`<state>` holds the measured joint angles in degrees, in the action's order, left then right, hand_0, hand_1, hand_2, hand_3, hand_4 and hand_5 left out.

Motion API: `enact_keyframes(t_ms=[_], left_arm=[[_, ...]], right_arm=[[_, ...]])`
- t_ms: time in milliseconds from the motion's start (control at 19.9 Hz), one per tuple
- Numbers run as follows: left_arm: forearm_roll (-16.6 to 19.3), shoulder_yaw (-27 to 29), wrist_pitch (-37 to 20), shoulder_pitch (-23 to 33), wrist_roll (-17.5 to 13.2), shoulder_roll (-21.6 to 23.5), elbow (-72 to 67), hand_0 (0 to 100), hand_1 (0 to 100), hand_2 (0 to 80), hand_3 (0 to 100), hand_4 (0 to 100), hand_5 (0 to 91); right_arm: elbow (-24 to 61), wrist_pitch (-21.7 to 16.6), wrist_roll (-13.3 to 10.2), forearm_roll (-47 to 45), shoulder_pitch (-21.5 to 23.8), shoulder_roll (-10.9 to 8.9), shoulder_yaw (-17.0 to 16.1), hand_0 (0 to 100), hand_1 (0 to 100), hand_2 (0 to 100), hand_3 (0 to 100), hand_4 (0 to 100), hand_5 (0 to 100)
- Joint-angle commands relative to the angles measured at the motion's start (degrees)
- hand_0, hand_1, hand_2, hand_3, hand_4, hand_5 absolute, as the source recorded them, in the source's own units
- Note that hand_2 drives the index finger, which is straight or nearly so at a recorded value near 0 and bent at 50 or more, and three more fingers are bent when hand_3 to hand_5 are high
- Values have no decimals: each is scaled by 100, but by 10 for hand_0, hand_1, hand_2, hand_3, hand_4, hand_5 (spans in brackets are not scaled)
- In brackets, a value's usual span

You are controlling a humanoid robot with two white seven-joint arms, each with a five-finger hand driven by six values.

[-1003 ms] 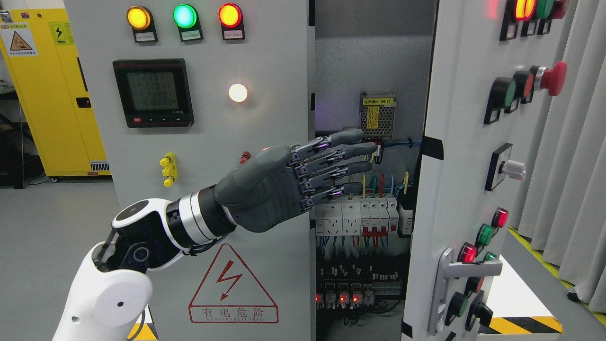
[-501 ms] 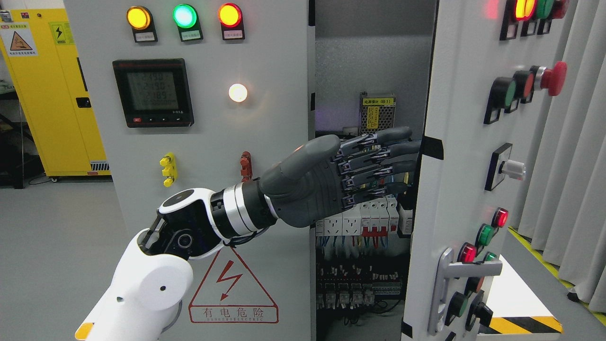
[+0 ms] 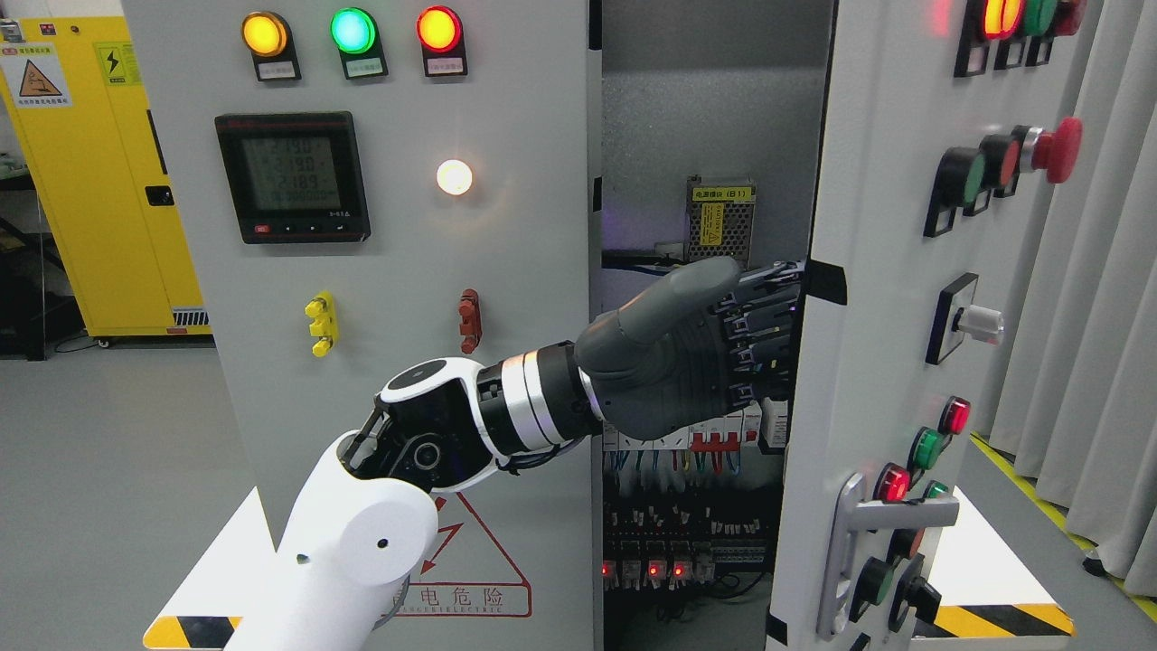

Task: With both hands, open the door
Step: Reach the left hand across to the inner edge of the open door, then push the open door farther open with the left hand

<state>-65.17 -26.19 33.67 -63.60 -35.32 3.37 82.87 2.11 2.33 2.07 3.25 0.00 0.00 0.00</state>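
The grey cabinet's right door point(image 3: 881, 235) stands partly swung out, its front carrying coloured buttons and a metal handle point(image 3: 859, 529). The gap shows the cabinet's inside point(image 3: 705, 117) with a power supply and breakers point(image 3: 723, 436). My left hand point(image 3: 764, 330) reaches across from the lower left into this gap at mid height. Its fingers point(image 3: 755, 312) are stretched out flat against the inner side of the door's edge, and their tips are hidden behind that edge. They grasp nothing that I can see. My right arm is out of the picture.
The left door point(image 3: 407, 298) is closed, with three lamps, a meter point(image 3: 291, 176) and a red warning triangle. A yellow cabinet point(image 3: 99, 181) stands at the far left. Grey curtains point(image 3: 1103, 316) hang at the right. Black and yellow floor marking point(image 3: 1003, 619) runs below the right door.
My left arm has moved rightward and forward, from in front of the left door's edge into the gap. The fingertips now disappear behind the right door's edge. The door has not visibly moved.
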Motion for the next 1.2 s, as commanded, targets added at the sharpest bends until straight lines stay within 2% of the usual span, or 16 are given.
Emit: enact_keyframes(t_ms=[0,301,752,952,1153], left_arm=[[4,-193,8,-30,-2,-328,-210,120,556,0,0,0,0],[4,-229,-1,-30,7,-442,-210,120,556,0,0,0,0],[13,-229,-1,-162,7,-934,-210,120,556,0,0,0,0],[66,-229,-1,-223,7,-1101,-219,120,556,0,0,0,0],[303,-386,-53,-232,16,-1286,-219,120,556,0,0,0,0]], right_arm=[[0,-4,-5,0,-158,185,44,0,500,40,0,0,0],[0,-4,-5,0,-158,185,44,0,500,40,0,0,0],[0,-4,-5,0,-158,185,44,0,500,40,0,0,0],[0,-4,-5,0,-158,185,44,0,500,40,0,0,0],[0,-4,-5,0,-158,185,44,0,500,40,0,0,0]])
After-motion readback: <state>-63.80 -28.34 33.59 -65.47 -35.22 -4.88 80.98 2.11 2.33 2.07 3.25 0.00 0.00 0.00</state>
